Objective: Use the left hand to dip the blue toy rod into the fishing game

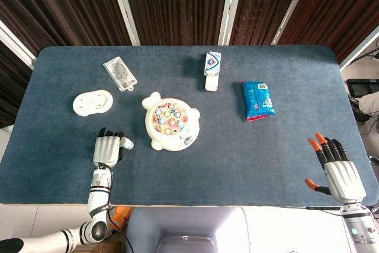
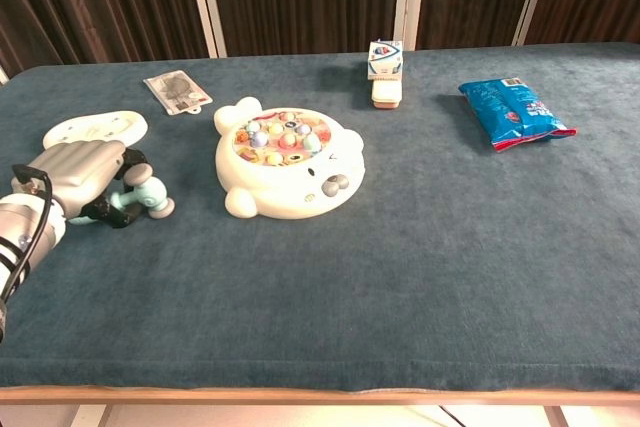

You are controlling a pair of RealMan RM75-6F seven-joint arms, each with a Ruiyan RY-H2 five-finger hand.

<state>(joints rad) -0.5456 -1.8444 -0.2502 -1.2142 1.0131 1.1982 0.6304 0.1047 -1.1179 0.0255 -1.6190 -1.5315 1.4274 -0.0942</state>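
While the right hand is held open at the near right table edge, fingers spread, the left hand is curled around the blue toy rod low on the table's near left. The rod's pale blue, rounded end is pointed rightward toward the fishing game, its long axis lying roughly left-right. Its handle is hidden under the fingers.

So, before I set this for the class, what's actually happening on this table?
The robot's left hand grips a pale blue toy rod low over the dark blue tabletop, just left of the white round fishing game. The rod hasn't reached the game. The right hand sits open at the table's near right edge, holding nothing.
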